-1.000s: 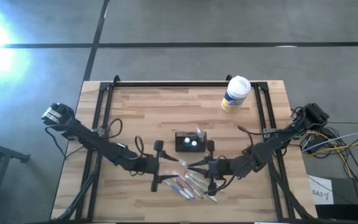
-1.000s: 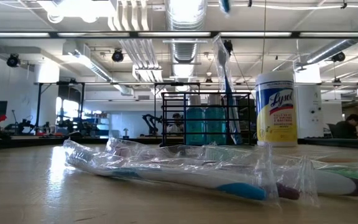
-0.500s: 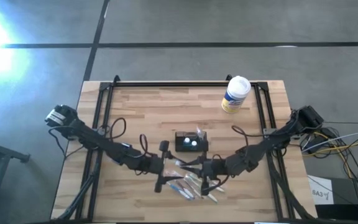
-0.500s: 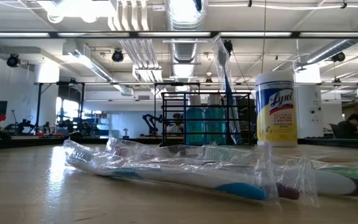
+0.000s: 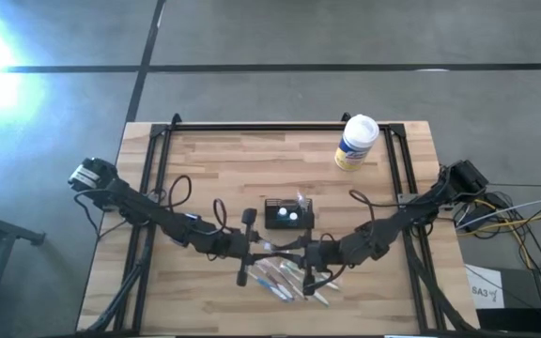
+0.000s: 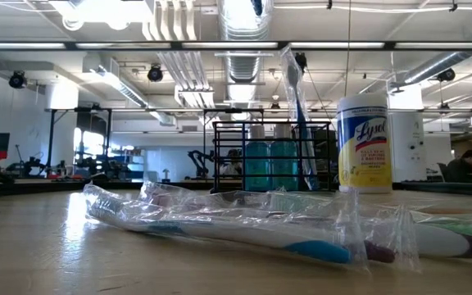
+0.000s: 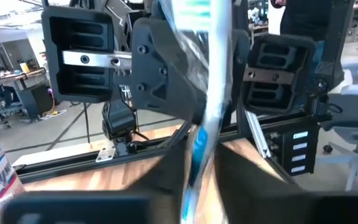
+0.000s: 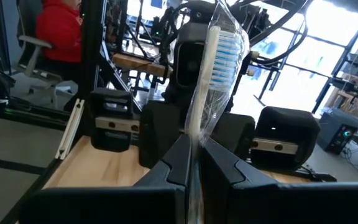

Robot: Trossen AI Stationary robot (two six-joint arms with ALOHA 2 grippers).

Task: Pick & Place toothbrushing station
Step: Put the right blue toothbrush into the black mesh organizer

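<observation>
Counting from the high view: one toothbrushing station (image 5: pixel 288 214), one Lysol wipes canister (image 5: pixel 355 143), and a loose heap of plastic-wrapped toothbrushes (image 5: pixel 287 280) whose exact number I cannot settle, roughly five. Two arms reach over the wooden table (image 5: pixel 214 169).

The toothbrushing station is a small black box standing near the middle of the table, between the two grippers and a little farther back than both. Its long axis runs left to right across the table, its open top showing the white caps of the two teal bottles standing in it. One wrapped toothbrush (image 6: pixel 296 115) stands nearly upright in it, at its right end, leaning slightly; in the low view it rises beside the canister (image 6: pixel 365 143), which stands well apart at the back right.

The left gripper (image 5: pixel 259 249) and the right gripper (image 5: pixel 296 252) meet close together just in front of the station, above the heap. Each wrist view shows its own fingers pinched onto a wrapped toothbrush: the left fingers (image 7: pixel 173 180) clamp a brush with a blue-and-white handle (image 7: pixel 210 99), and the right fingers (image 8: pixel 179 165) clamp a brush showing blue-and-white bristles (image 8: pixel 213 74). Whether that is one brush shared by both grippers, I cannot tell.
</observation>
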